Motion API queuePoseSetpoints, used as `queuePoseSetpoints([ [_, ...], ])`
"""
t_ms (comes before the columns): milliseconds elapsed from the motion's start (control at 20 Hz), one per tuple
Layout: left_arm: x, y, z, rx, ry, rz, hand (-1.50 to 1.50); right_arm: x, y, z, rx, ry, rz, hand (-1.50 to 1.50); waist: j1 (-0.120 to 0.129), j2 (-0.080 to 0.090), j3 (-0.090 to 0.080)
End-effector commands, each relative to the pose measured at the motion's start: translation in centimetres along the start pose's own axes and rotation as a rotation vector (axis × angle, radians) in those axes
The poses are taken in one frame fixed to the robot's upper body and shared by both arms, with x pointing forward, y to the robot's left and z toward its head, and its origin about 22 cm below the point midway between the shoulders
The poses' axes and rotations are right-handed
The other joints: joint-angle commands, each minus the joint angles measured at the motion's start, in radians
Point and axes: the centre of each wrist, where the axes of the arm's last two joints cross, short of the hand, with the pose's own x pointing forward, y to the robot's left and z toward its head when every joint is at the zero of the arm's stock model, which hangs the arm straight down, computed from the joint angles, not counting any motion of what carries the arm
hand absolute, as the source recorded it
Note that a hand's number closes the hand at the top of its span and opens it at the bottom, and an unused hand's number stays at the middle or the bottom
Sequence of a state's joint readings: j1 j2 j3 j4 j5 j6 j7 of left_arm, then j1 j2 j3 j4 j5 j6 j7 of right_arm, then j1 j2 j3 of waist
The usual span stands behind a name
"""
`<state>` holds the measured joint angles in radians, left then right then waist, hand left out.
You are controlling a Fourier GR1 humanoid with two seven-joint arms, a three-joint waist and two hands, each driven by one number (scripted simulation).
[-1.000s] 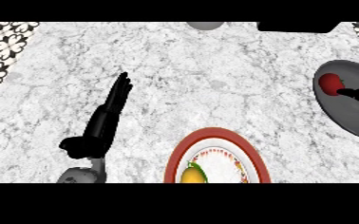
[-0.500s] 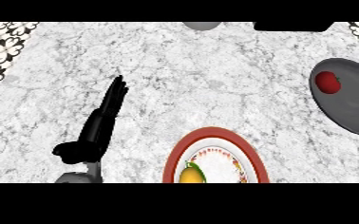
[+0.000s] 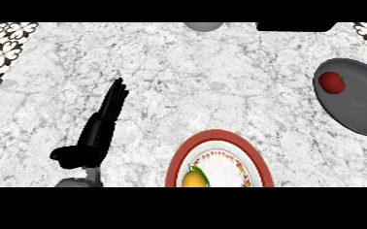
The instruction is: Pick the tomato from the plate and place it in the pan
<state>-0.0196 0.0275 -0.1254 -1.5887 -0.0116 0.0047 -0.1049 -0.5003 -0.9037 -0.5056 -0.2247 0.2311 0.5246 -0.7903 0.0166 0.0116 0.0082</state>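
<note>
Tomato (image 3: 331,82) sits in pan (image 3: 353,110) at right edge. Left hand (image 3: 98,130) open, fingers straight, over desk (image 3: 186,73), left of plate (image 3: 213,135).

The left hand (image 3: 97,133) is positioned at the near left of the scene. It is black and seen edge-on, forming a narrow, elongated shape. The fingers (image 3: 114,94) are straight and held together, pointing toward the far side with a slight lean to the right. The fingertips are the farthest part of the hand. The thumb (image 3: 63,154) projects to the left from the base of the hand, apart from the fingers. The hand holds nothing. The grey forearm (image 3: 77,181) enters from the near edge, directly behind the hand, and only its end section is visible.
</note>
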Motion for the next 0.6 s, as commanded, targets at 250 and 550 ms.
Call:
queuePoseSetpoints([
  [250,0.5,-0.3,-0.4,-0.003,0.003,0.009,0.00,-1.7,0.0,2.5,0.131,-0.140,-0.099,-1.50,0.000,0.000,0.001],
  [550,0.4,-0.4,-1.1,-0.003,-0.005,-0.002,0.00,-0.1,-2.6,3.5,0.131,-0.131,-0.065,-1.50,-0.010,-0.002,-0.001],
])
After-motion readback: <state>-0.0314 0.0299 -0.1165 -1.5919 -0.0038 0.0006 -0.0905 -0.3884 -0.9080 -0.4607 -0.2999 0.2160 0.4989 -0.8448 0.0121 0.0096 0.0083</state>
